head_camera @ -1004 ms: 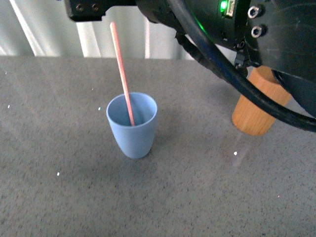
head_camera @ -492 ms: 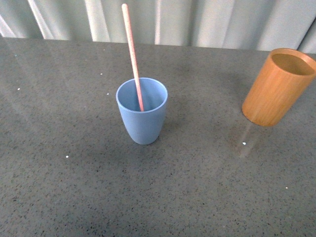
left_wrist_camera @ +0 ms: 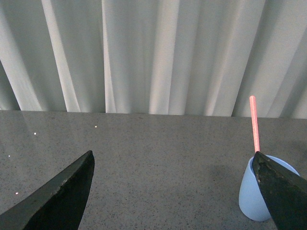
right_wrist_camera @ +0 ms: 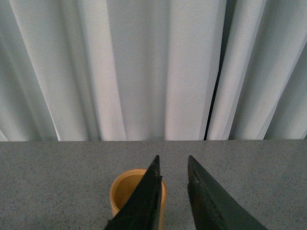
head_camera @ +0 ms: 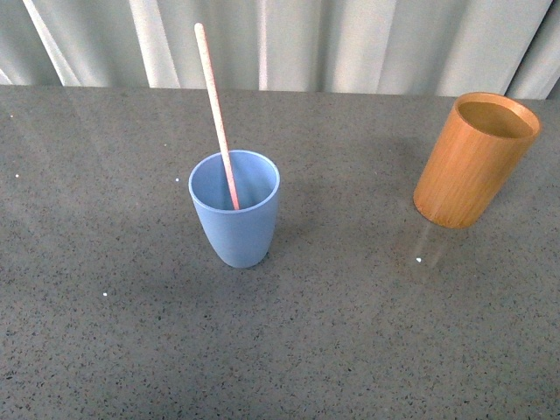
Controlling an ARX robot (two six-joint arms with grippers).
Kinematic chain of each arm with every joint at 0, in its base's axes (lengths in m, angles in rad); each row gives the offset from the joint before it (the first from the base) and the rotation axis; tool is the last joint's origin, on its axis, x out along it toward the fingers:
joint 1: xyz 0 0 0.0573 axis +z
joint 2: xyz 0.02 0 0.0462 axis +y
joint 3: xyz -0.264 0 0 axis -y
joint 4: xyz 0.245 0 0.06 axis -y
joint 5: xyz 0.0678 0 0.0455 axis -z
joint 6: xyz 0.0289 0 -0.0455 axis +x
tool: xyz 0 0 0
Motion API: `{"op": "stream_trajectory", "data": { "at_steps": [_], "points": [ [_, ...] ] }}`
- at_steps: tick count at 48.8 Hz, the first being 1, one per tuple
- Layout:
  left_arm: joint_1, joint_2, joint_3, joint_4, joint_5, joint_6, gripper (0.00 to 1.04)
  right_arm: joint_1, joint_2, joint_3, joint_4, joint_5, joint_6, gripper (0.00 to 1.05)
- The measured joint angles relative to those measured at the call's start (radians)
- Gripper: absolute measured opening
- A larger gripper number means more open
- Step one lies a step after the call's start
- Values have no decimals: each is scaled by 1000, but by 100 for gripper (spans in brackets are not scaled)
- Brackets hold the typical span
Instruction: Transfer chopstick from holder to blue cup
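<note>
A light blue cup (head_camera: 234, 208) stands mid-table with one pale pink chopstick (head_camera: 215, 114) leaning inside it, tip far above the rim. The orange-brown holder (head_camera: 473, 160) stands to the right, and its inside looks bare. Neither arm shows in the front view. My left gripper (left_wrist_camera: 173, 160) is open wide above the table, with the blue cup (left_wrist_camera: 256, 199) and chopstick (left_wrist_camera: 253, 123) beside one finger. My right gripper (right_wrist_camera: 172, 162) is open with a narrow gap and nothing in it; the holder (right_wrist_camera: 125, 194) sits just behind one finger.
The grey speckled table (head_camera: 350, 332) runs back to a pale pleated curtain (head_camera: 350, 39). Nothing else stands on the table in these views.
The dark arm that filled the upper right of the front view a second ago has gone out of sight. The view has shifted slightly; cup, chopstick and holder stand as before.
</note>
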Motion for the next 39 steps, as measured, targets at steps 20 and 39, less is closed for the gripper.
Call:
{"op": "stream_trajectory", "data": {
  "at_steps": [20,39],
  "points": [
    [0,0,0,0,0,0,98,-112,-265,-177,-87,-117,0,1],
    [0,0,0,0,0,0,98,-220,-465,-268,-183,-224,0,1]
  ]
}}
